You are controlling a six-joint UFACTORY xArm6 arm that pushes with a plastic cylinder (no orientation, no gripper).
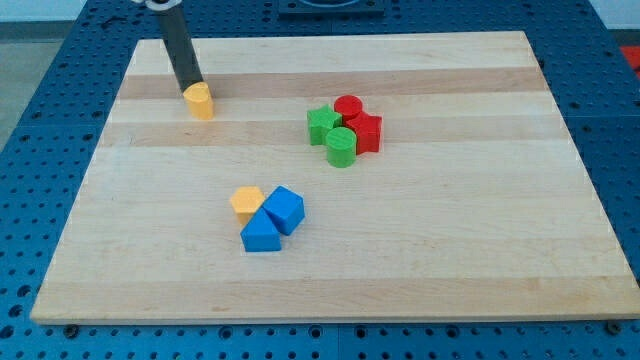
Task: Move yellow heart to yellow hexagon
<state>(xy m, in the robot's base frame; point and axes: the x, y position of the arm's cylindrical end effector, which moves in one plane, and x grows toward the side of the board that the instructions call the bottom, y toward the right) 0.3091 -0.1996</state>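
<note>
The yellow heart [201, 101] lies near the view's top left on the wooden board [450, 240]. My tip [190, 88] stands just at its upper left side, touching or nearly touching it. The yellow hexagon [246, 201] lies lower down, toward the view's bottom centre-left, a good way below and to the right of the heart. It touches two blue blocks.
Two blue blocks [284, 209] [261, 234] sit against the hexagon's right and lower sides. A cluster right of centre holds a green star-like block [322, 124], a green cylinder [341, 146], a red cylinder [348, 106] and a red block [366, 132].
</note>
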